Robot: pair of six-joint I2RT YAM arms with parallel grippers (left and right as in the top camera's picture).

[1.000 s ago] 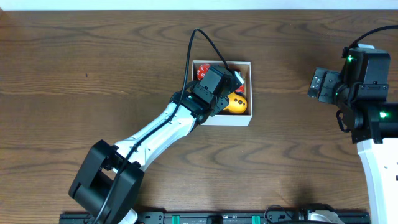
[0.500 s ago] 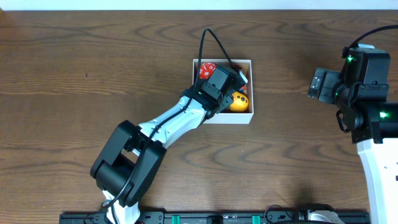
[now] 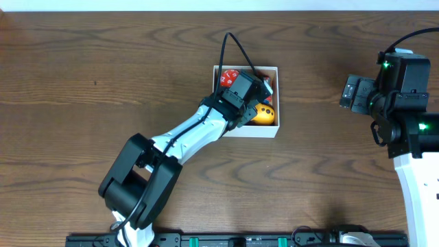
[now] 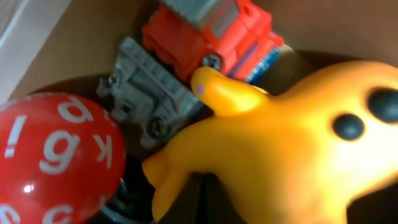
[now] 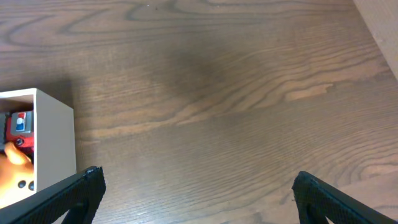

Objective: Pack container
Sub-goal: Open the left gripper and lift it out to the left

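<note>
The container [image 3: 250, 131] sat on the table [image 3: 103, 62] a little toward 12 o'clock from its centre, and the left end effector [image 3: 248, 91] was down inside it. Its wrist camera was filled by a yellow toy [image 4: 280, 149], with a red lettered ball [image 4: 56, 155] at 9 o'clock of it and a red truck [image 4: 211, 31] and a grey part [image 4: 146, 93] toward 12 o'clock. Its jaws were shut, but we could not tell whether they held anything thin, since neither view showed the fingers clearly. The right end effector [image 3: 348, 93] hung at 3 o'clock of the box, spread wide and empty. We judged the step to be settling a toy into the box. The next move probably called for letting go and rising straight up, clear of the thin walls.
</note>
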